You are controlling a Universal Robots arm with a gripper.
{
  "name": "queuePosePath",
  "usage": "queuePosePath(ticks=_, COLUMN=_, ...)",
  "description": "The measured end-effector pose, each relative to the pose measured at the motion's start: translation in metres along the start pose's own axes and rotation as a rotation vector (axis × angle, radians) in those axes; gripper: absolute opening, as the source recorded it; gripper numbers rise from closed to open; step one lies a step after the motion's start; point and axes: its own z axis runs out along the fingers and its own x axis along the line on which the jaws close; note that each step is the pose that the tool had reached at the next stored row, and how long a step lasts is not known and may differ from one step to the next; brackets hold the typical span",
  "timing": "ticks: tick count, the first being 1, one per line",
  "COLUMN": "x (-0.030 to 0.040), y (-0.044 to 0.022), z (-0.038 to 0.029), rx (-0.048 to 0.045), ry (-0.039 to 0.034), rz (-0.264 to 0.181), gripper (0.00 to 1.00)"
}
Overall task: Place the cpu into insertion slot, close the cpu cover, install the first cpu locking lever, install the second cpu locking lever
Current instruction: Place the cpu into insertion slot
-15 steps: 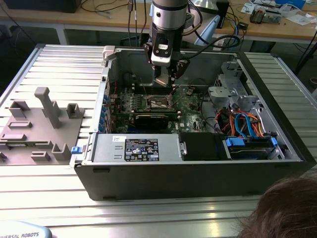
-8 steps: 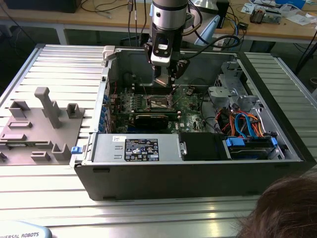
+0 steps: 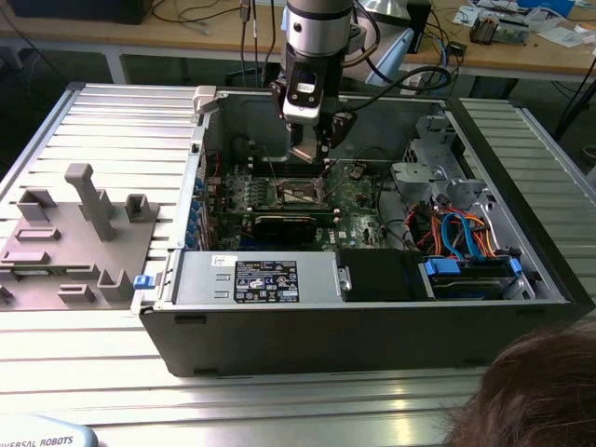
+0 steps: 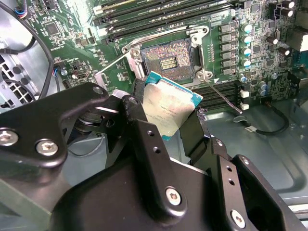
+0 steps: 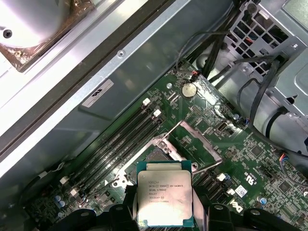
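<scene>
Holding the cpu (image 4: 169, 102) in the claw (image 4: 166, 116), pinched tight on two opposite edges, metal top toward the wrist cameras. Hanging above the slot (image 4: 166, 57), clear of it, not yet seated. Looks tilted against the board (image 4: 67, 43) in the second wrist view.

Step in hand, by my read: placing.
- Level the chip to the slot first.
- Square up the corners, then come straight down.
- No sliding across the contacts; bent pins likely otherwise.
- Let go only once flat inside the rim. No pressing.

Around the slot:
- Cover (image 5: 201, 139) flipped open, just beside the slot. Mind the claw's outer edge against it on the way down.
- Lever (image 4: 224, 96) unlatched, angled away from the slot. Other lever (image 4: 115, 64) likewise on the opposite side. Both thin, easy to snag.
- Memory slots (image 4: 144, 19) flanking the slot on two sides, low, probably no trouble.
- Black card (image 3: 289, 223) near the slot, standing higher than the board.
- Cables (image 3: 456, 228) well apart from the slot.
- Person's head (image 3: 535, 391) outside the case (image 3: 326, 335), well apart from the slot.
</scene>
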Motion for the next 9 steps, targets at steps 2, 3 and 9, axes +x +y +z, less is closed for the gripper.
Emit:
queuePosePath(ticks=2, x=0.0000, y=0.0000, z=0.0000, rx=-0.0001, ry=-0.0002, rz=0.002, gripper=0.54)
queuePosePath(ticks=3, x=0.0000, y=0.0000, z=0.0000, rx=0.0000, ry=-0.0003, rz=0.003, gripper=0.54)
queuePosePath(ticks=9, x=0.0000, y=0.0000, z=0.0001, rx=-0.0002, ry=-0.0008, rz=0.009, gripper=0.54)
